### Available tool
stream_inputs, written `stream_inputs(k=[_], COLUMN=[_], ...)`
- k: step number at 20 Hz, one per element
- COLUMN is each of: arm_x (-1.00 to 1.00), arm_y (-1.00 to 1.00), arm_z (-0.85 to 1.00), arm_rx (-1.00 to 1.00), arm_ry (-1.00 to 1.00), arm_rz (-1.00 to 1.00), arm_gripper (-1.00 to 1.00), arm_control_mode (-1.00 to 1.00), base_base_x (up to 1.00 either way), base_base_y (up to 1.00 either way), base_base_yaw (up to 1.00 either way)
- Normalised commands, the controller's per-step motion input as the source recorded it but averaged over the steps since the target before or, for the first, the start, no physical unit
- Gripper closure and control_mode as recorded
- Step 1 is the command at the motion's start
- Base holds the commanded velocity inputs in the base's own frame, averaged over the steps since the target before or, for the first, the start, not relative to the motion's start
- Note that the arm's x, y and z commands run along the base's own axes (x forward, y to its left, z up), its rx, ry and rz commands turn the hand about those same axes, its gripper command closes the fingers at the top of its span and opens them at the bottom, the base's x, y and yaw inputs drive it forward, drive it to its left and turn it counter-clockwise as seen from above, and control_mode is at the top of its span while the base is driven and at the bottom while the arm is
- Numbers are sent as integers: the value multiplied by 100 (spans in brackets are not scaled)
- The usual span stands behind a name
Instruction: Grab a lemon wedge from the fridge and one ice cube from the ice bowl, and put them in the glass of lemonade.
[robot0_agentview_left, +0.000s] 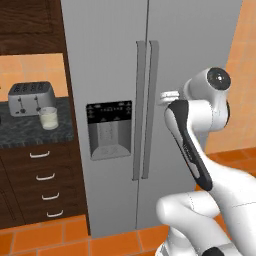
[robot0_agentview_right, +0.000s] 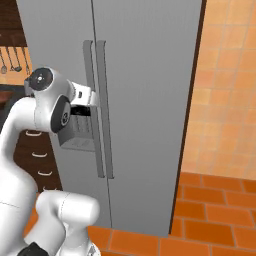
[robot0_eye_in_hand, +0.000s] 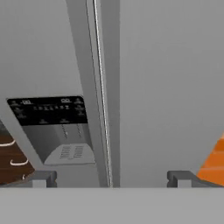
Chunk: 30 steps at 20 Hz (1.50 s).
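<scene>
At the fridge (robot0_agentview_left: 150, 30) handles, doors shut.
The gripper (robot0_eye_in_hand: 109, 179) faces the handles with jaws wide apart, empty, lined up for a pull; the glass of lemonade (robot0_agentview_left: 49, 118) waits left of the fridge.

At the left of the left base view a dark speckled stone counter (robot0_agentview_left: 20, 134) carries two things — a grey metal toaster (robot0_agentview_left: 31, 97) and, just in front, a short clear glass of pale lemonade (robot0_agentview_left: 49, 118).
</scene>
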Motion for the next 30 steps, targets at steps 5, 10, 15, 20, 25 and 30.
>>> stream_inputs(k=[5,10,15,20,25,30], arm_x=[96,44,34,63,46,47], arm_y=[6,2,0,0,-10,-17], arm_z=[20,65,-38,-52,-23,-8], arm_rx=[9,-16,-1,1,4,1], arm_ry=[19,18,3,-7,-7,0], arm_rz=[-6,-1,0,1,9,14], arm_gripper=[-100,-100,-100,-100,-100,-100], arm_control_mode=[-100,-100,-100,-100,-100,-100], base_base_x=[0,0,0,0,0,0], base_base_y=[0,0,0,0,0,0], base_base_yaw=[0,0,0,0,0,0])
